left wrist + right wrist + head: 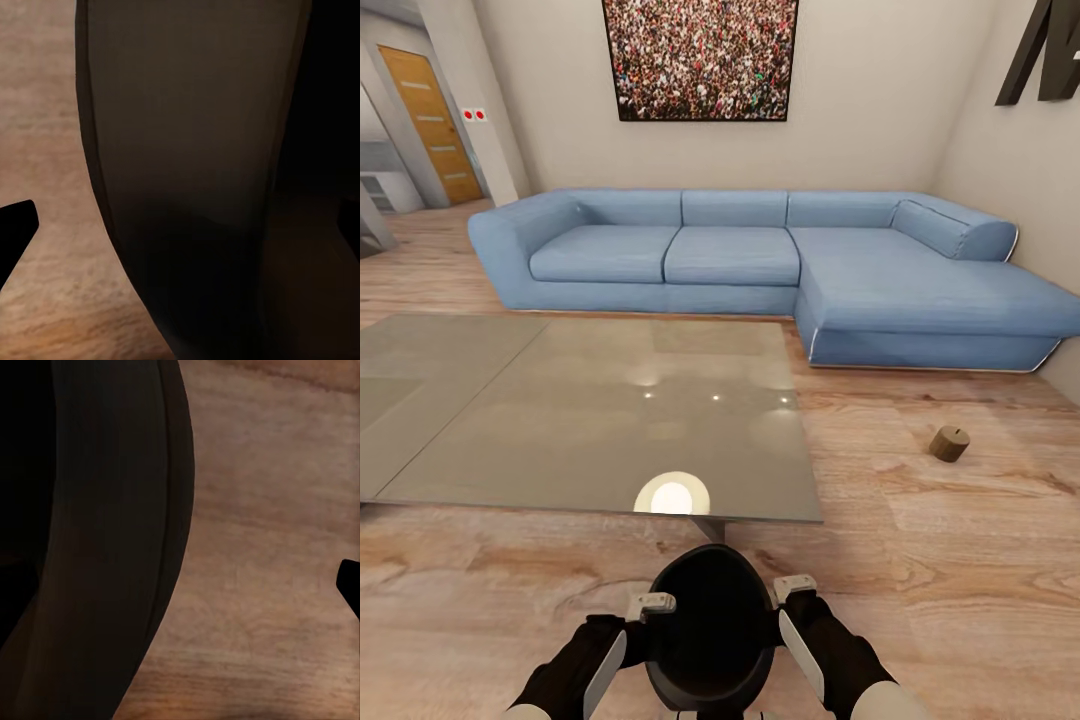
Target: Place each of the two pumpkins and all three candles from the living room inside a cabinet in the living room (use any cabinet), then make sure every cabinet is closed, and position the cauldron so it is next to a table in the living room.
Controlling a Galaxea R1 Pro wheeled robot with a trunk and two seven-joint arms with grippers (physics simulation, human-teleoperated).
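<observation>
The black cauldron [710, 625] stands on the floor in front of the robot's body, with the left claw [651, 604] at the pot's 9 o'clock side and the right claw [794, 588] at its 3 o'clock side. Each claw seems to be open around the pot's rim, with dark wall between its spread fingers in both wrist views, so neither looks shut on the pot, though the fingertips are hard to see. The glass table [510, 420] lies at 12 o'clock from the pot, its near edge just ahead. So the pot most likely needs only a short trip forward. A small brown candle [949, 443] sits on the floor at about 2 o'clock, well apart from the table. A blue sofa [760, 255] stands behind the table.
</observation>
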